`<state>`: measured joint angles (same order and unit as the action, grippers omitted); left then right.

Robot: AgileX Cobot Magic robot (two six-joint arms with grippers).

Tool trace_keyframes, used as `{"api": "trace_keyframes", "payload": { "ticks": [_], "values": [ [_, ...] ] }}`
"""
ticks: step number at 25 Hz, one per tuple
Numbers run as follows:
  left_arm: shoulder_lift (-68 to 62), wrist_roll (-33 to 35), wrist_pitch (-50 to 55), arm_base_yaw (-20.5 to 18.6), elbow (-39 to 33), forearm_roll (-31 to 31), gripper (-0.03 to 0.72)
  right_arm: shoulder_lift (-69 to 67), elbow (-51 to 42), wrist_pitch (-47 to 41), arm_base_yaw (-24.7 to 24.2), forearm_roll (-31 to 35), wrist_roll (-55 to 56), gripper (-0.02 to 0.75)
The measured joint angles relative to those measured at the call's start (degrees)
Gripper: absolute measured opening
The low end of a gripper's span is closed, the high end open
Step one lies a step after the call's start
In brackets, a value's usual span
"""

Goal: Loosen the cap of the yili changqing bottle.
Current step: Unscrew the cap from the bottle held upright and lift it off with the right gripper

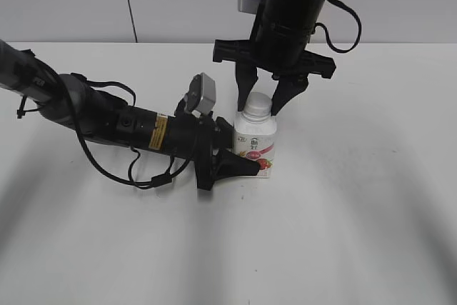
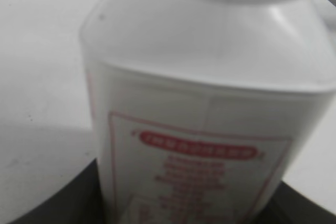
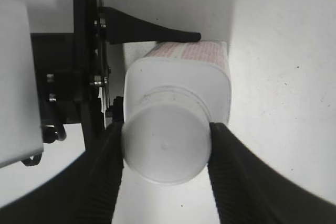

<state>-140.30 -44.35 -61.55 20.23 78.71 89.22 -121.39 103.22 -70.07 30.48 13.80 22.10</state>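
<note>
My right gripper (image 3: 166, 145) hangs straight down over the yili changqing bottle (image 1: 255, 141), its two ribbed fingers (image 3: 107, 166) pressed to opposite sides of the cap (image 3: 165, 148); as far as the right wrist view shows they are touching, so I count the cap as gripped, at a half-wide spread set by the cap itself. My left gripper (image 1: 239, 158) lies low along the table (image 1: 357, 212) and clamps the bottle's body near its base, one finger across the front of the label; the bottle stands upright between both hands, directly under my right wrist and just ahead of my left.

To do the twist well, I judge I should keep the pads square on the ribbed sides, hold firm pressure without crushing, turn about the bottle's own upright axis, and let the left hand resist so the body does not spin with the cap; a tilted pull could tip the bottle.

The right wrist view alone shows the pads meeting the cap and the squarish shoulder below; the left wrist view shows only a blurred close label and my dark fingers along the bottom edge; the exterior view shows both arms and the bottle's upright stance.
</note>
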Motion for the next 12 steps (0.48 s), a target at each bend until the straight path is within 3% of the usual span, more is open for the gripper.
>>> {"api": "trace_keyframes", "payload": {
  "ticks": [8,12],
  "values": [
    [0.0,0.0,0.0,0.0,0.0,0.0,0.394,0.0,0.0,0.0,0.0,-0.41,-1.06,0.394],
    [0.0,-0.05,0.0,0.0,0.0,0.0,0.394,0.0,0.0,0.0,0.0,-0.46,-8.16,0.394]
  ]
}}
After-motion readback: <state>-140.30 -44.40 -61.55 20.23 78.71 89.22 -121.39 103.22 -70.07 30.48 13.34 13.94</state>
